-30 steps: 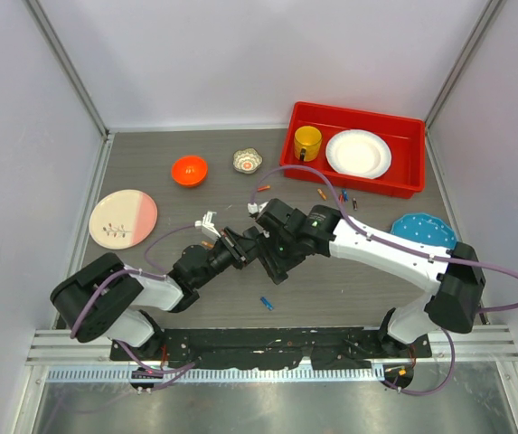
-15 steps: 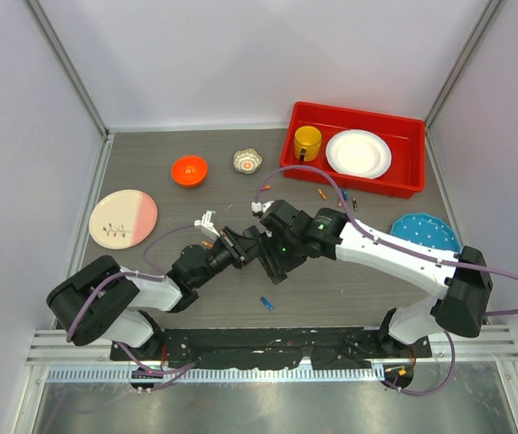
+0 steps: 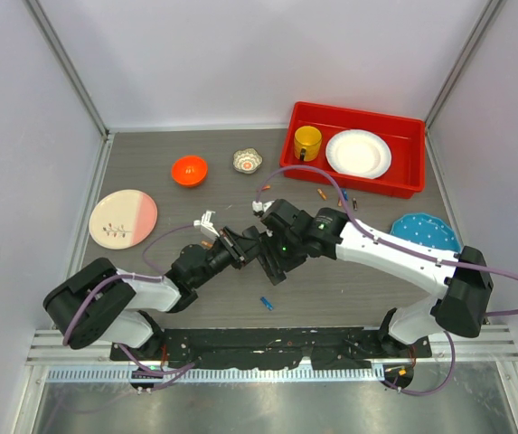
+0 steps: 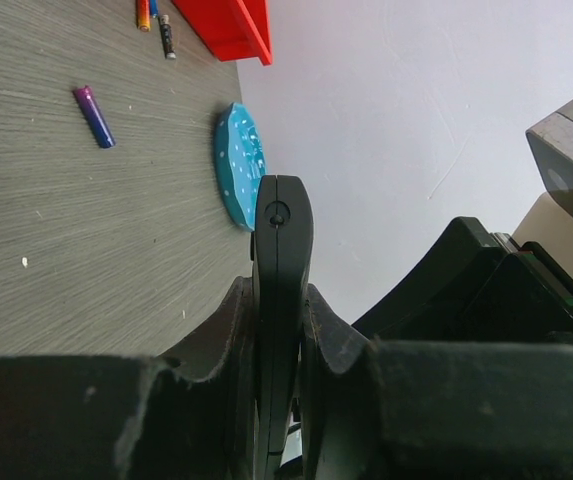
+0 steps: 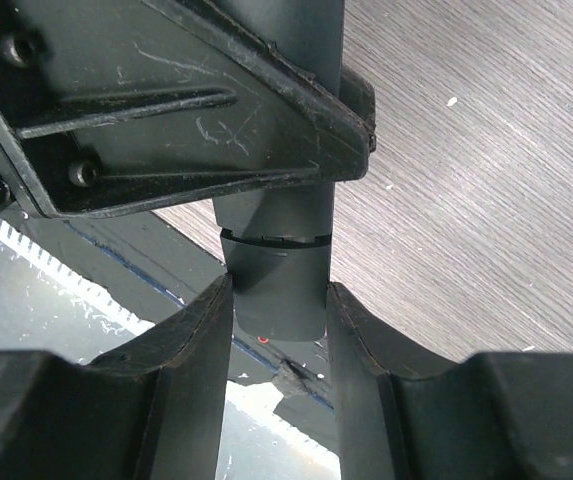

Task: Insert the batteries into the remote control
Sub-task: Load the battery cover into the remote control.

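My left gripper (image 3: 243,243) and right gripper (image 3: 264,248) meet at the middle of the table. The remote control (image 4: 281,250) is a slim black bar, held edge-on between my left fingers. In the right wrist view its end (image 5: 278,290) sits between my right fingers, which press on both its sides. A blue battery (image 3: 265,303) lies on the table in front of the grippers. Several more batteries (image 3: 342,195) lie near the red bin. A purple battery (image 4: 94,116) shows in the left wrist view.
A red bin (image 3: 403,186) at the back right holds a yellow mug (image 3: 308,142) and a white plate (image 3: 358,153). A teal plate (image 3: 424,230) lies at the right. An orange bowl (image 3: 189,170), a small cup (image 3: 248,161) and a pink plate (image 3: 123,218) lie at the left.
The right arm's forearm and elbow have shifted slightly to the right. Both grippers stay together on the remote at the same spot.
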### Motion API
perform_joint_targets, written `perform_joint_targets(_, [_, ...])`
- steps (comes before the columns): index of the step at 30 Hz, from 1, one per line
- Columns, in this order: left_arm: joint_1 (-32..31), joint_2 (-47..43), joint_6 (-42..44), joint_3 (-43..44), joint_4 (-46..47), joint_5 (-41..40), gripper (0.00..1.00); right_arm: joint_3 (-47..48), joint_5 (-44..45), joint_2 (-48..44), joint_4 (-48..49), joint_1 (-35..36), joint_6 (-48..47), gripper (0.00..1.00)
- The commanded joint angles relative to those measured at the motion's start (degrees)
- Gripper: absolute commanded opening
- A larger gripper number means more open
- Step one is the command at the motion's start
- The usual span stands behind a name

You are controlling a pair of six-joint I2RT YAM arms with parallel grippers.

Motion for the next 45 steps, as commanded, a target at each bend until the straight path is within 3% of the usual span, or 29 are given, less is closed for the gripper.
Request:
perform_joint_targets(1, [-0.9,-4.1,-3.9,3.3,22.1,2.3,0.00,0.0,2.6,0.4,3.2,-1.0,1.0,0.08])
perform_joint_targets(21, [-2.6,-4.6,-3.8,3.7,22.1,2.6,0.00,1.1,2.1,1.4,4.7,-2.4,0.7,0.09])
perform_joint_targets(45, [-2.7,-4.1,-4.0,4.2,22.0,3.3,0.00,-0.2,1.9,0.3,6.7,-4.3,1.2,0.27])
